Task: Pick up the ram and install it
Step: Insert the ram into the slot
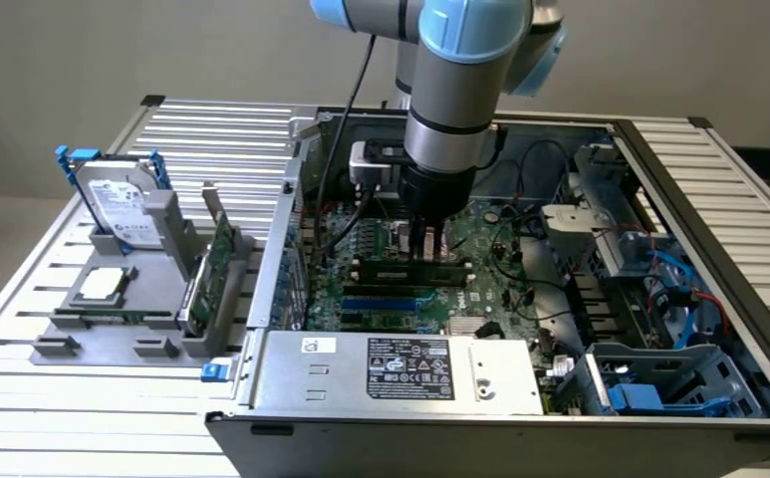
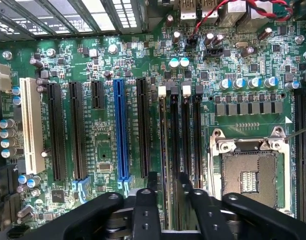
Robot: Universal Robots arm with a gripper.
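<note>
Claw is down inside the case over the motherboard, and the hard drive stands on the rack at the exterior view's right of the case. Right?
Not quite. The hard drive stands on the rack at the exterior view's left of the case, as the exterior view shows. The claw is indeed down inside the case over the motherboard.

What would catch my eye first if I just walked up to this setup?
Probably the robot arm reaching straight down into the open computer case, its gripper just above the green motherboard. In the wrist view, the bright blue slot stands out among the black ones. On the exterior view's left, a hard drive stands upright on a grey holder.
</note>
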